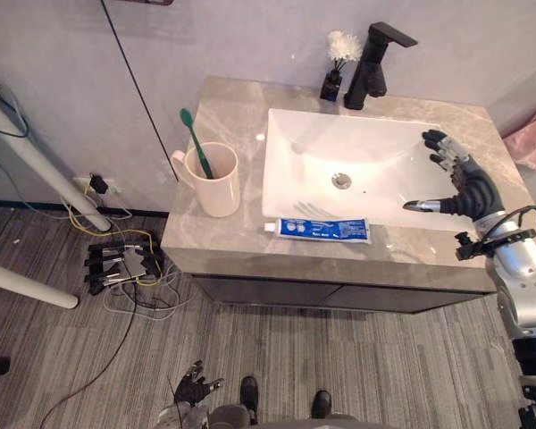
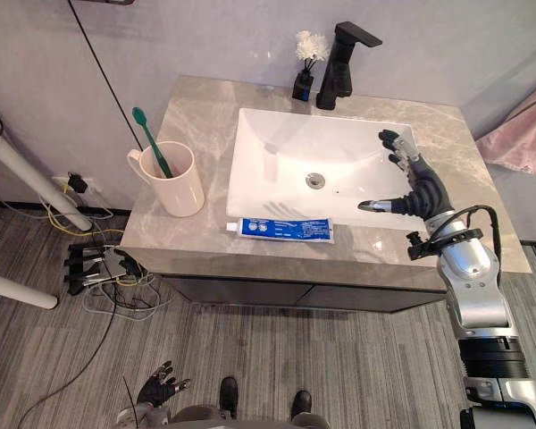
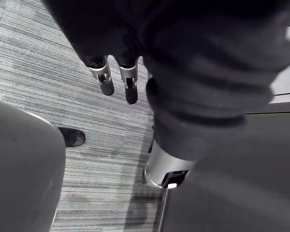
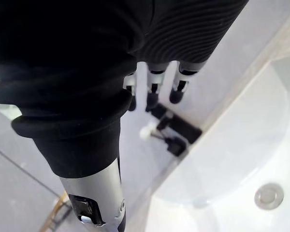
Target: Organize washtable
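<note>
The toothpaste tube lies along the washtable's front edge, just before the basin. The cup and toothbrush stand by the left edge, the faucet and vase at the back. Your right hand hovers spread and empty over the basin's right rim; your left hand hangs low, fingers relaxed.

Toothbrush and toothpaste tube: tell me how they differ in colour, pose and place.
The toothbrush is green; the toothpaste tube is blue with a white cap. The toothbrush stands tilted in the cream mug; the toothpaste tube lies flat. The toothbrush is at the left of the counter; the toothpaste tube lies along its front edge, before the sink. Both are long, slim things on that counter.
</note>
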{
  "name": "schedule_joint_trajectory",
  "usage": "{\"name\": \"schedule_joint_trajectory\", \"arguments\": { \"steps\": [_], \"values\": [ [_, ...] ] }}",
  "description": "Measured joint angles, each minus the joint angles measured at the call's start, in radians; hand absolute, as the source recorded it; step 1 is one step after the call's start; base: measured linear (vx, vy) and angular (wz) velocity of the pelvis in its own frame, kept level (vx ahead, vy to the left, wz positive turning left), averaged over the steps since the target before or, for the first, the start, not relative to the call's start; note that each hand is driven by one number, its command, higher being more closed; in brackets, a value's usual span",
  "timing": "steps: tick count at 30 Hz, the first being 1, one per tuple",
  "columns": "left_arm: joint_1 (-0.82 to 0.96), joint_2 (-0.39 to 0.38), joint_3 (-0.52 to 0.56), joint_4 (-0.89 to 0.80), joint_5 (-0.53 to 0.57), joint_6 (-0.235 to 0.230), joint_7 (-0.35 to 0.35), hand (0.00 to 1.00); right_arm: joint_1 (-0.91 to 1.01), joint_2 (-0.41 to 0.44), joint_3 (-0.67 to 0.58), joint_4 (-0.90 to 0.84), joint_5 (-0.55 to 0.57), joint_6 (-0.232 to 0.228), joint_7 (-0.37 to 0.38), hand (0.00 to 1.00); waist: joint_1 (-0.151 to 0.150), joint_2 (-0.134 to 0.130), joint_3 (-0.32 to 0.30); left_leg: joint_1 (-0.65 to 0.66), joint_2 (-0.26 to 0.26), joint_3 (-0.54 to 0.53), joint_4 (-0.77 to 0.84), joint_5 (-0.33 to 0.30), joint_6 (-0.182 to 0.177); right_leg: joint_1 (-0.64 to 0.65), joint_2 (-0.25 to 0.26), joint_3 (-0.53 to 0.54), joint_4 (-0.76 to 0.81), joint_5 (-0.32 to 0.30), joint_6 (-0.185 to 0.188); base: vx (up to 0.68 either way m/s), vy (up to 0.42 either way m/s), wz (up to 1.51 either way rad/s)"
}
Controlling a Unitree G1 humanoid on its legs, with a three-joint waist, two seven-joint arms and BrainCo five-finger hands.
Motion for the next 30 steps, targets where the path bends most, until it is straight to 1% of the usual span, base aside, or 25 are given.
{"name": "schedule_joint_trajectory", "arguments": {
  "steps": [3, 8, 11, 13, 14, 15, 17, 20, 23, 26, 28, 30],
  "values": [
    [0.0, -0.001, 0.001, -0.018, -0.005, -0.002, 0.018, 0.0, -0.017, 0.0, 0.036, 0.0, -0.003, 0.0, 0.003, 0.0, 0.006, -0.002, 0.023, -0.01, 0.0, -0.004, 0.0, 0.009, -0.003, -0.004, 0.0, -0.001, 0.0, 0.0, 0.0, -0.05, -0.025, 0.04],
    [-0.001, -0.002, 0.001, -0.026, -0.011, -0.016, 0.018, 0.0, -0.017, 0.0, 0.092, 0.0, -0.013, 0.0, 0.006, 0.0, 0.007, -0.001, 0.045, -0.024, 0.0, -0.008, -0.001, 0.019, -0.01, -0.015, 0.001, -0.004, 0.0, 0.0, 0.001, -0.06, -0.028, 0.01],
    [-0.004, -0.002, 0.001, -0.033, -0.012, -0.019, 0.018, 0.0, -0.015, -0.001, 0.125, 0.0, -0.029, 0.0, 0.011, 0.0, 0.006, 0.0, 0.059, -0.041, -0.001, -0.025, -0.002, 0.031, -0.012, -0.025, 0.002, -0.025, -0.001, -0.001, 0.001, -0.05, -0.028, 0.15],
    [-0.004, -0.002, 0.0, -0.042, -0.011, -0.019, 0.018, 0.0, -0.014, -0.015, 0.158, -0.001, -0.052, -0.001, 0.026, 0.0, 0.013, -0.003, 0.061, -0.05, -0.001, -0.032, -0.002, 0.036, -0.015, -0.031, 0.003, -0.029, 0.0, -0.001, 0.001, -0.05, -0.023, 0.12],
    [-0.005, -0.004, 0.0, -0.05, -0.011, -0.02, 0.018, 0.0, -0.008, -0.029, 0.174, -0.003, -0.054, -0.003, 0.027, 0.0, 0.024, -0.004, 0.063, -0.054, 0.0, -0.032, -0.004, 0.04, -0.016, -0.036, 0.003, -0.03, 0.0, -0.001, 0.001, -0.04, -0.018, 0.09],
    [-0.006, -0.004, 0.0, -0.056, -0.012, -0.021, 0.017, 0.0, -0.001, -0.045, 0.193, -0.003, -0.071, -0.004, 0.027, 0.0, 0.027, -0.004, 0.071, -0.06, -0.001, -0.041, -0.008, 0.048, -0.015, -0.039, 0.003, -0.036, 0.0, -0.001, 0.001, -0.05, -0.022, 0.16],
    [-0.006, -0.003, 0.0, -0.058, -0.013, -0.021, 0.017, 0.0, 0.015, -0.046, 0.195, -0.002, -0.088, -0.004, 0.027, 0.0, 0.027, -0.004, 0.071, -0.071, -0.002, -0.053, -0.01, 0.055, -0.015, -0.046, 0.003, -0.048, 0.0, -0.001, 0.001, -0.03, -0.016, 0.18],
    [-0.008, 0.0, -0.001, -0.061, -0.031, -0.021, 0.018, 0.0, 0.018, -0.077, 0.24, 0.001, -0.12, -0.004, 0.026, 0.0, 0.028, -0.005, 0.082, -0.081, -0.003, -0.055, -0.01, 0.061, -0.017, -0.055, 0.003, -0.05, 0.001, -0.001, 0.001, -0.01, -0.003, 0.02],
    [-0.016, 0.004, -0.004, -0.062, -0.032, -0.022, 0.018, 0.0, 0.012, -0.077, 0.244, 0.001, -0.131, -0.018, 0.022, 0.0, 0.029, -0.006, 0.099, -0.084, -0.002, -0.053, -0.01, 0.063, -0.021, -0.059, 0.003, -0.048, 0.001, -0.001, 0.001, -0.01, -0.003, -0.01],
    [-0.023, 0.012, -0.008, -0.062, -0.034, -0.022, 0.021, 0.0, -0.009, -0.105, 0.263, 0.001, -0.131, -0.032, 0.013, 0.0, 0.034, -0.011, 0.103, -0.104, -0.002, -0.05, -0.01, 0.066, -0.023, -0.081, 0.003, -0.043, 0.001, -0.001, 0.001, -0.02, -0.012, -0.05],
    [-0.033, 0.021, -0.027, -0.062, -0.051, -0.024, 0.03, 0.0, -0.019, -0.111, 0.269, 0.004, -0.13, -0.032, 0.001, 0.0, 0.051, -0.017, 0.115, -0.107, 0.001, -0.046, -0.01, 0.068, -0.021, -0.087, 0.006, -0.04, 0.001, -0.001, 0.0, -0.01, -0.018, -0.04],
    [-0.035, 0.022, -0.027, -0.063, -0.054, -0.032, 0.037, 0.0, -0.039, -0.111, 0.281, 0.015, -0.13, -0.034, -0.001, 0.0, 0.051, -0.021, 0.121, -0.111, 0.002, -0.05, -0.009, 0.069, -0.022, -0.089, 0.008, -0.042, 0.001, -0.001, 0.0, 0.0, -0.007, 0.02]
  ]
}}
